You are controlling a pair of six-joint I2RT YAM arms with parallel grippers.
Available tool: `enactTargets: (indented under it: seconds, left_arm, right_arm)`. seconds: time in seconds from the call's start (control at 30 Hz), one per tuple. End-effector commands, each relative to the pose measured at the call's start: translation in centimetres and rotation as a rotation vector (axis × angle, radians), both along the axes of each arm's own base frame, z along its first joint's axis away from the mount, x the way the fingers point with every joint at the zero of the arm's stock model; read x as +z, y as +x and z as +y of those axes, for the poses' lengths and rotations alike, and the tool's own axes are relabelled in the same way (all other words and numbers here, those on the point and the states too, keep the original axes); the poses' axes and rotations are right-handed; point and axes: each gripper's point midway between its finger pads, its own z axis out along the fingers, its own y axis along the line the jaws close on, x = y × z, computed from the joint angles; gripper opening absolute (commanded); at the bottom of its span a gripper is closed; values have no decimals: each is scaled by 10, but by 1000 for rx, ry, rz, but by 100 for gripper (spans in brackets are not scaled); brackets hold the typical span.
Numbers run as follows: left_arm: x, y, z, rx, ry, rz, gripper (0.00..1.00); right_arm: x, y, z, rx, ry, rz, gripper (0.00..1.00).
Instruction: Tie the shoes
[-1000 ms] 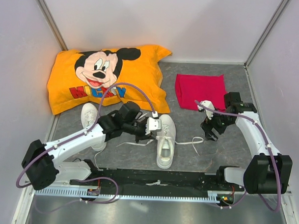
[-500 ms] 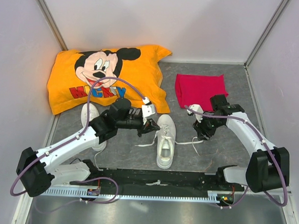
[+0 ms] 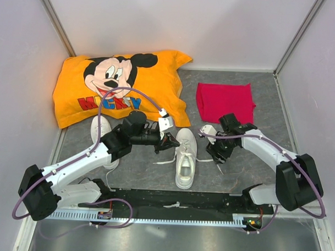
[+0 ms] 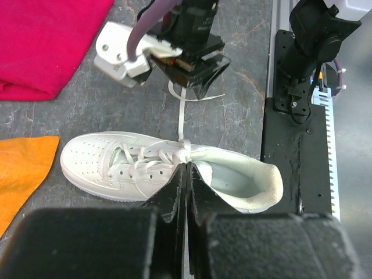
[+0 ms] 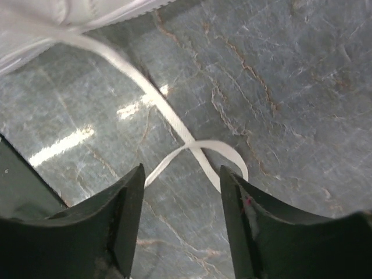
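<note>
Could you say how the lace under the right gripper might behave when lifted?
Probably floppy: the lace lies in a loop. Flat and thin, it may slip from the fingers. Attached to the shoe, it may tug it.

Two white sneakers, one orange cartoon pillow, one red cloth, two robot arms, each with one gripper.
</note>
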Motion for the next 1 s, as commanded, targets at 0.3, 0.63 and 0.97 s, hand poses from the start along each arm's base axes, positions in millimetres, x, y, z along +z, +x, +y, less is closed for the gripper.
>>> enactTargets:
  seconds: [0.3,0.63,0.97]
  left_arm:
    - [9,-2,-1,-19,-49,-12,2]
    - [3,-1,3,-16,-44,-13,2]
    - [1,-1,4,-16,-40,-11,1]
  right_arm:
    - [-30,18,-15,-40,-159,-17,59]
    - [-20,11,-10,-59,-113,-19,34]
    - [38,18,-43,-81,-97,-97,15]
